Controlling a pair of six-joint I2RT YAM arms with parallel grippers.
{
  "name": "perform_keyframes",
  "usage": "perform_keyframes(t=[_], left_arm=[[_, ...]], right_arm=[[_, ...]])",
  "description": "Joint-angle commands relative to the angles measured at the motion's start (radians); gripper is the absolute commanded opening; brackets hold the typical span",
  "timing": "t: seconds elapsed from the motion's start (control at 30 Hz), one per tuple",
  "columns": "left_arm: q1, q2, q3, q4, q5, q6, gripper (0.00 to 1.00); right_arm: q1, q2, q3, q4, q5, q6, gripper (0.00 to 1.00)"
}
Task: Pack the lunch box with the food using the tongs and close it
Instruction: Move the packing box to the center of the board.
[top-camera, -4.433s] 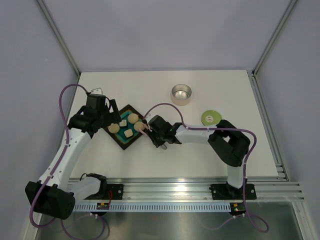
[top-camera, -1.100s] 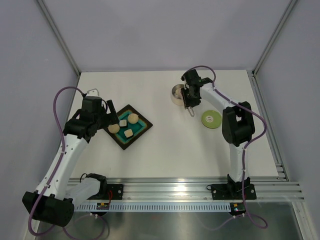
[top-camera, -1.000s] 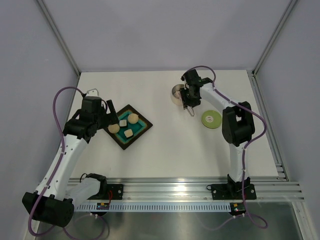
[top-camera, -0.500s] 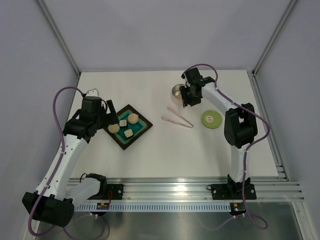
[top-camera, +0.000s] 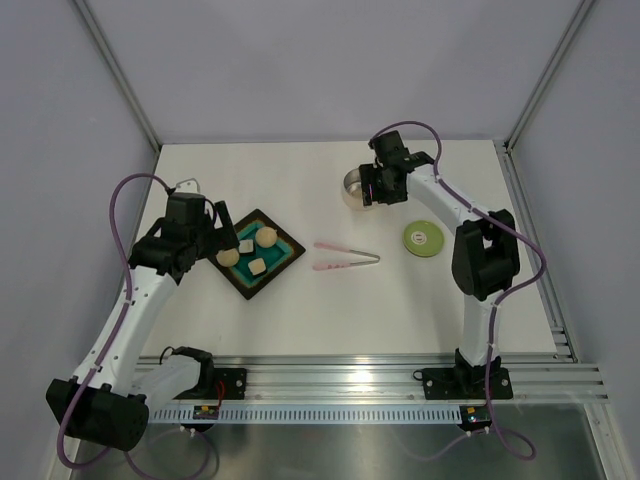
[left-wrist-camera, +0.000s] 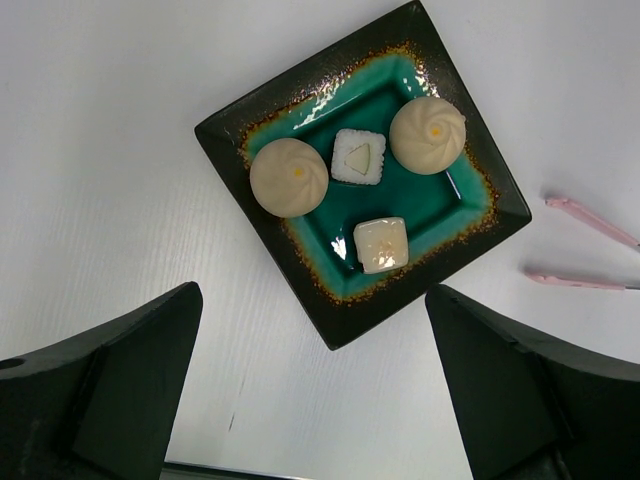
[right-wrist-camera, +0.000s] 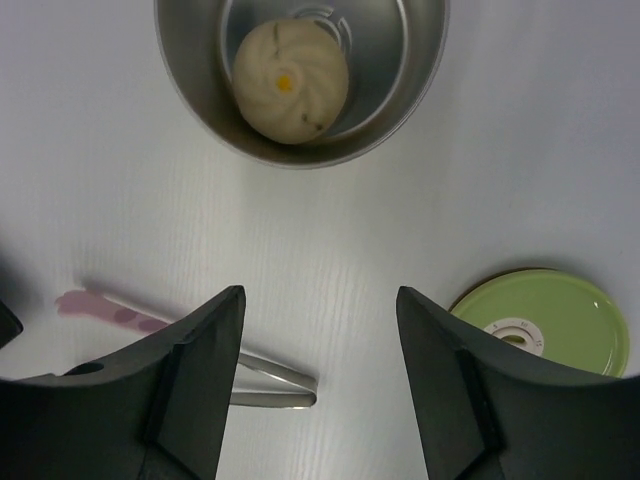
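The lunch box (right-wrist-camera: 300, 155), a round steel tin, holds one beige bun (right-wrist-camera: 291, 82); from above, the lunch box (top-camera: 352, 186) is partly covered by my right gripper (top-camera: 376, 192). That right gripper (right-wrist-camera: 318, 292) is open and empty, just in front of the tin. The pink tongs (top-camera: 345, 257) lie flat on the table, their metal bend (right-wrist-camera: 285, 388) below my right fingers. The green lid (top-camera: 422, 238) lies to the right. My left gripper (left-wrist-camera: 310, 295) hangs open over the tray's left corner. The tray holds two buns (left-wrist-camera: 289, 177) and two cubes (left-wrist-camera: 381, 245).
The dark square tray (top-camera: 283, 258) with a teal inside sits at the left centre, corner toward me. The tongs' pink tips (left-wrist-camera: 590, 217) reach close to its right side. White walls and metal frame posts border the table at the back and sides.
My right gripper has opened and let go of the tongs, which dropped to the table and slid left toward the tray. One bun has gone from the tray to the tin. The left arm stayed put.
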Motion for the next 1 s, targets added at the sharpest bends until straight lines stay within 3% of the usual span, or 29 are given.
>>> perform_keyframes(t=[0.0, 0.17, 0.5, 0.6, 0.77, 0.97], left_arm=[[0.005, -0.003, -0.005, 0.040, 0.007, -0.004, 0.99], [0.005, -0.008, -0.009, 0.040, 0.014, -0.013, 0.99], [0.005, -0.028, -0.009, 0.022, 0.004, -0.012, 0.99], [0.007, -0.037, -0.021, 0.028, 0.009, -0.013, 0.99], [0.007, -0.049, -0.027, 0.016, 0.008, -0.013, 0.99], [0.007, -0.075, -0.038, 0.010, -0.014, -0.003, 0.99]], right_arm=[[-0.010, 0.052, 0.113, 0.023, 0.088, 0.093, 0.70], [-0.058, 0.143, 0.248, 0.003, 0.135, 0.209, 0.70], [-0.144, 0.370, 0.560, -0.029, 0.003, 0.341, 0.67], [-0.159, 0.402, 0.569, 0.017, -0.045, 0.424, 0.65], [-0.159, 0.462, 0.577, 0.129, -0.288, 0.522, 0.65], [-0.142, 0.387, 0.389, 0.271, -0.402, 0.561, 0.67]])
